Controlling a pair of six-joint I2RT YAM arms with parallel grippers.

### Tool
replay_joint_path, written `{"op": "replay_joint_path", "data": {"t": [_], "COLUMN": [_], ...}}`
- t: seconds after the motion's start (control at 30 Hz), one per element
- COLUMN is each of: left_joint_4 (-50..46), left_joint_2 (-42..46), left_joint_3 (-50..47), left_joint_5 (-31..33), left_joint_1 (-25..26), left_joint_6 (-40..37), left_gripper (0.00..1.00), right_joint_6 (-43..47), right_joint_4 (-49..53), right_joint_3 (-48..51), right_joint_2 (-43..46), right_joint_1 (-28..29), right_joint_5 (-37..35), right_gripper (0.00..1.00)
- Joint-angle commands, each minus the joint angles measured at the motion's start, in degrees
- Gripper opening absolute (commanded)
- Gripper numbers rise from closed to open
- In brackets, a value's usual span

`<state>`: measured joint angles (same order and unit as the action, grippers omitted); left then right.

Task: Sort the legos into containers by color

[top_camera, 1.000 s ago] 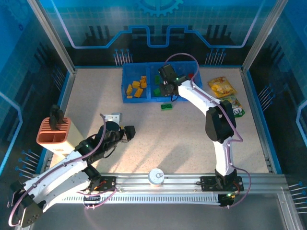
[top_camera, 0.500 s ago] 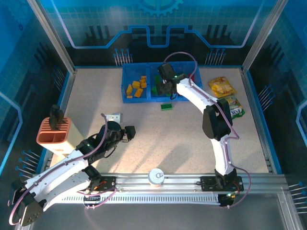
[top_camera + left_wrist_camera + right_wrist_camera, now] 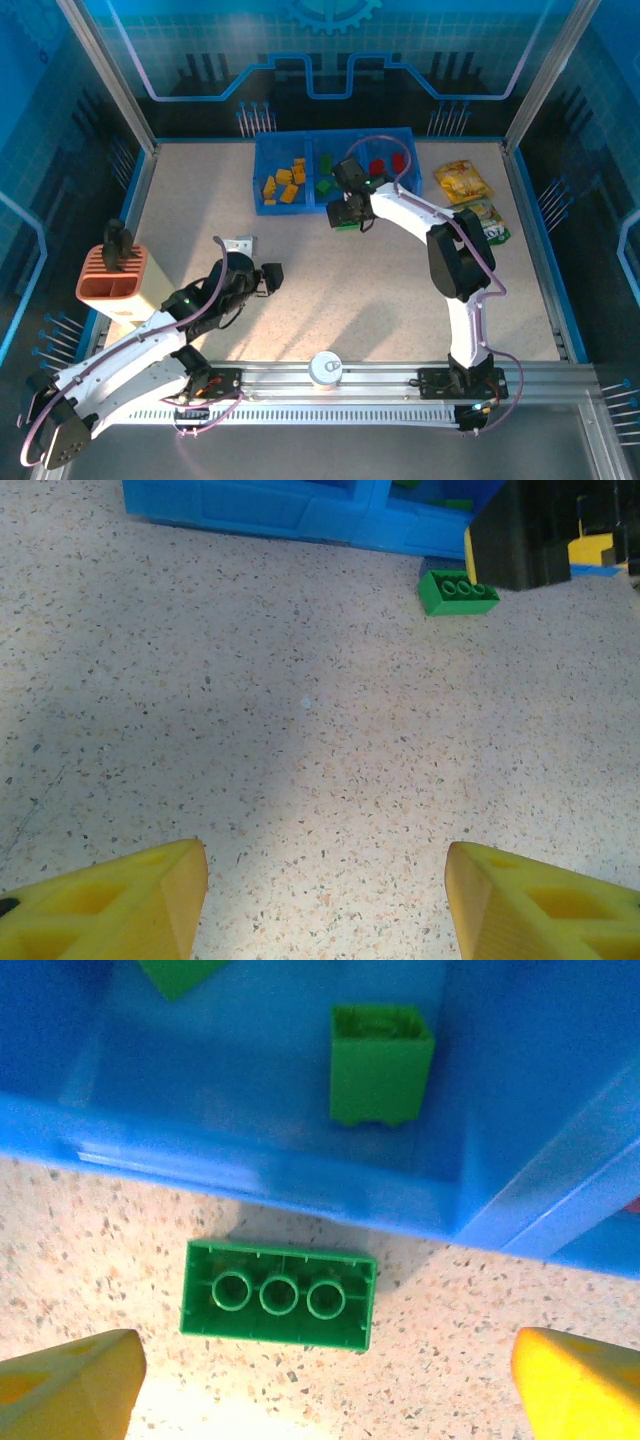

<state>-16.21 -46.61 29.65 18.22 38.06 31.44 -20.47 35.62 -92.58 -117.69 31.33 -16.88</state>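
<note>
A green lego (image 3: 277,1294) lies studs-down on the table just in front of the blue tray (image 3: 250,1175); it also appears in the left wrist view (image 3: 457,591). My right gripper (image 3: 325,1385) hovers over it, open, fingers wide on either side and empty. In the top view the right gripper (image 3: 348,213) sits at the tray's front wall (image 3: 290,209). Yellow-orange legos (image 3: 285,183) fill the left container, green legos (image 3: 325,185) the middle, red legos (image 3: 378,166) the right. My left gripper (image 3: 270,277) stands open and empty over bare table (image 3: 325,900).
An orange ribbed holder (image 3: 112,275) stands at the left edge. Two snack packets (image 3: 462,181) (image 3: 488,222) lie at the right. A small grey piece (image 3: 238,244) rests near the left gripper, and a white round cap (image 3: 326,367) sits on the front rail.
The right gripper has opened and drawn back from the middle compartment to the table in front of the tray, over the green lego. The left arm has barely moved.
</note>
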Motion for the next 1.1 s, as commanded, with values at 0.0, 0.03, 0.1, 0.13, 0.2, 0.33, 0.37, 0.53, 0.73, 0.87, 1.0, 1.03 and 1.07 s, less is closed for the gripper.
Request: {"op": "replay_joint_path", "data": {"t": [0.0,0.03,0.1,0.13,0.2,0.33,0.37,0.53,0.73,0.87,1.0,1.03,1.07], "left_joint_4": [-0.13,-0.30,-0.56,-0.71,-0.92,-1.37,-1.37,-1.21,-0.98,-1.15,-1.45,-1.43,-1.45], "left_joint_2": [0.43,0.62,1.10,1.40,1.78,2.06,2.07,1.97,1.62,1.70,1.79,1.87,1.87], "left_joint_3": [0.08,-0.02,-0.20,-0.36,-0.49,-0.65,-0.54,-0.63,-0.65,-0.65,-0.73,-0.73,-0.73], "left_joint_5": [0.82,0.94,1.07,1.18,1.35,1.40,1.47,1.47,1.46,1.48,1.66,1.75,1.74], "left_joint_1": [0.37,0.41,0.43,0.45,0.50,0.51,0.44,0.43,0.42,0.47,0.51,0.47,0.46], "left_joint_6": [-0.48,-0.42,-0.23,-0.16,-0.04,-0.03,-0.17,-0.04,-0.13,-0.06,-0.02,-0.06,-0.07], "left_gripper": [0.65,0.65,0.65,0.65,0.65,0.65,0.65,0.65,0.65,0.65,0.65,0.65,0.65], "right_joint_6": [-1.11,-1.38,-1.80,-2.16,-2.64,-3.22,-3.45,-4.29,-4.70,-4.96,-5.13,-5.17,-5.26], "right_joint_4": [-2.48,-2.39,-2.39,-2.54,-3.05,-3.21,-2.65,-2.74,-2.57,-1.86,-1.90,-1.95,-2.04], "right_joint_3": [1.17,1.16,1.18,1.45,1.89,1.91,1.60,1.76,0.28,-1.24,-1.32,-1.14,-0.91], "right_joint_2": [0.52,0.04,-0.58,-0.82,-1.22,-2.76,-3.21,-4.15,-6.33,-8.36,-9.59,-9.74,-9.81], "right_joint_1": [0.62,0.66,0.62,0.66,0.61,0.75,0.74,0.79,0.29,0.13,0.13,0.21,0.17], "right_joint_5": [1.69,2.00,2.46,2.61,3.37,4.02,4.01,4.14,4.38,4.62,4.84,4.80,4.88], "right_gripper": [0.96,0.96,0.96,0.96,0.95,0.94,0.94,0.93,0.93,0.91,0.88,0.87,0.84]}}
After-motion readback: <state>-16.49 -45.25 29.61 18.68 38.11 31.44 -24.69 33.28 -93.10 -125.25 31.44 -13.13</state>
